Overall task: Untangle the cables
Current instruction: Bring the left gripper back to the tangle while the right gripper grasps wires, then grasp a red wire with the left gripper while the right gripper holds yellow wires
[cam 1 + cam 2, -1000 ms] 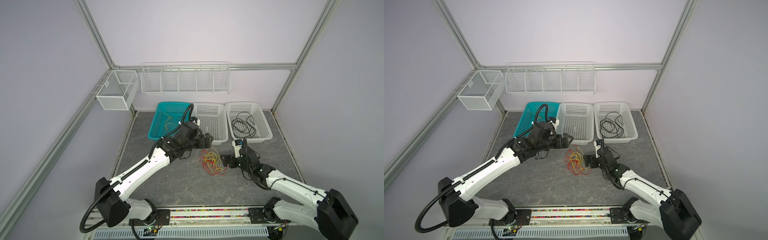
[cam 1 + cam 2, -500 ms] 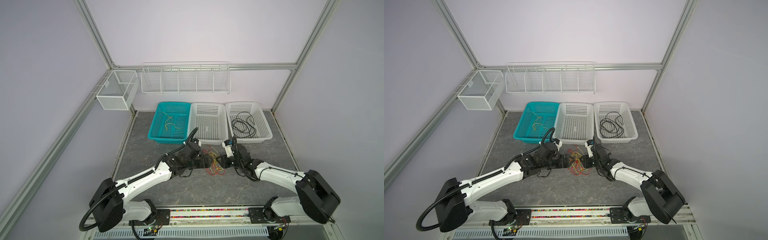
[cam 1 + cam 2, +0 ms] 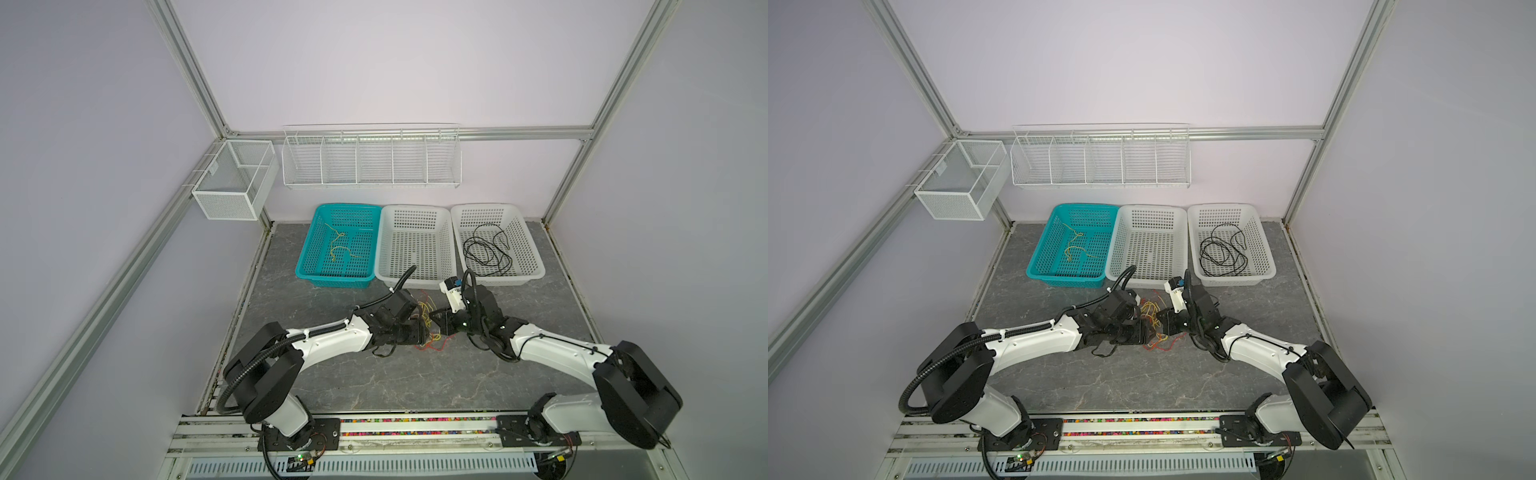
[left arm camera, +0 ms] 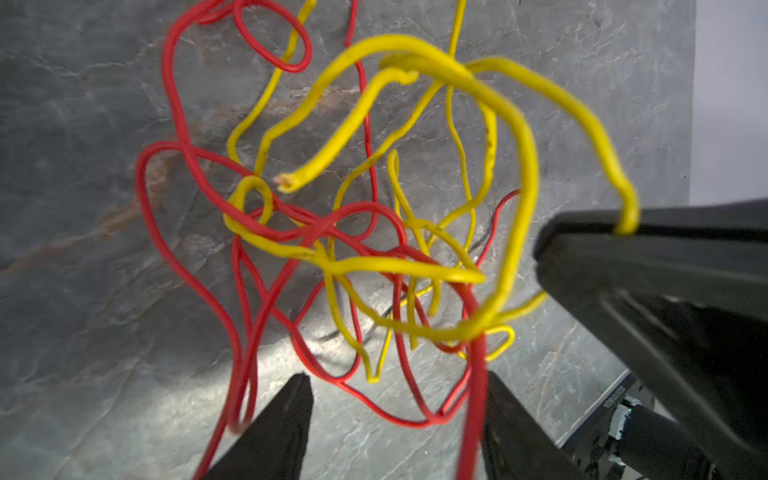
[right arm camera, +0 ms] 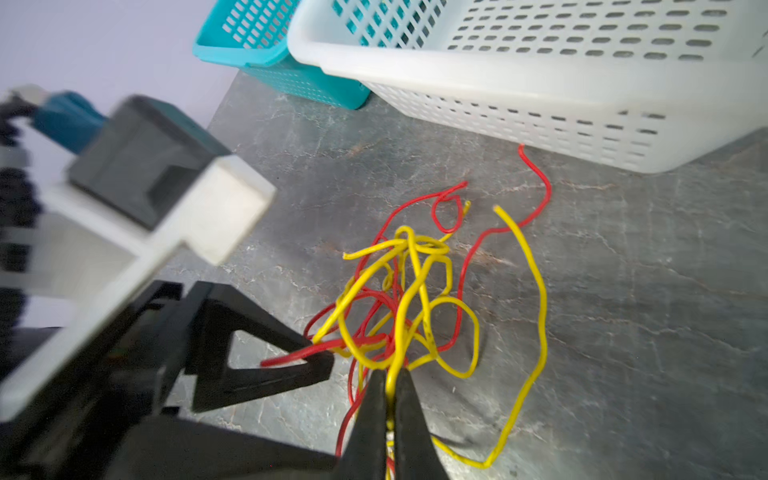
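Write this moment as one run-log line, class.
phase: untangling | right gripper: shut on yellow cable | left gripper: open around red cable | tangle: on tabletop between both grippers

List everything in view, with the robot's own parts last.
tangled cables: several strands, red and yellow, on the table between the grippers
loose cable: count unclear, yellow, in the teal basket
black cable: one coil, black, in the right white basket
teal basket: one, teal, left of the row
white baskets: two, white, middle and right of the row
wire rack: one, white, back wall
mesh box: one, white, left frame
table: one, grey marbled
left gripper: black fingers apart, red strands between
right gripper: black fingers shut on a yellow strand
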Available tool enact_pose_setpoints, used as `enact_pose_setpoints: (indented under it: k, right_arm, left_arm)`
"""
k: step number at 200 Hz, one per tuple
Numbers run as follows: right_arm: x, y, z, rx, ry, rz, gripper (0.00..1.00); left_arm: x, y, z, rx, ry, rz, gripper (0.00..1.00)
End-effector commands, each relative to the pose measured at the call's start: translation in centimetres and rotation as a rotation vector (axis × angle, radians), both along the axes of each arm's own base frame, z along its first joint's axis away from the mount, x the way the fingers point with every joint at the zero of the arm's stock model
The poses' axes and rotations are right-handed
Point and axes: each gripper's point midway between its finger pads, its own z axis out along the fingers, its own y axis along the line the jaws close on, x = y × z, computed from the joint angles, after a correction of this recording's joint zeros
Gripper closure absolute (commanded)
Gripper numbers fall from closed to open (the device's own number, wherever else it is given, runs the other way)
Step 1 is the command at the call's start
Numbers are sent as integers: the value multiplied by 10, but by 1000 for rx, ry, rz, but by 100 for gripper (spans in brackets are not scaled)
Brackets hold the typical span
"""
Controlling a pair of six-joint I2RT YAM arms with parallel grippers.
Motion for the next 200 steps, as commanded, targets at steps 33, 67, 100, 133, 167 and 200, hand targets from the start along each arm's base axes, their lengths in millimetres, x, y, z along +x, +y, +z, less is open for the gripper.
enact_pose_setpoints:
  k: [33,67,100,133,167,200]
  right_arm:
    - [-16,2,32,82,-83,73,93]
    - [-28,5,50,142,-109,125,93]
    - [-34,3,60,162,-132,139,93]
    - [-26,-22,73,167,-198,22,93]
    - [-14,-61,85,214,-240,-152,94]
    - [-7,-88,89,238,-254,-261,94]
  left_arm:
    - [18,-3,2,60,-68,2,73]
    - [25,19,-3,114,-74,40,94]
    - [29,41,-1,130,-66,68,100]
    - [23,75,-2,191,-65,102,100]
    - [10,115,-8,297,-58,133,100]
    - [-5,144,-11,345,-39,139,100]
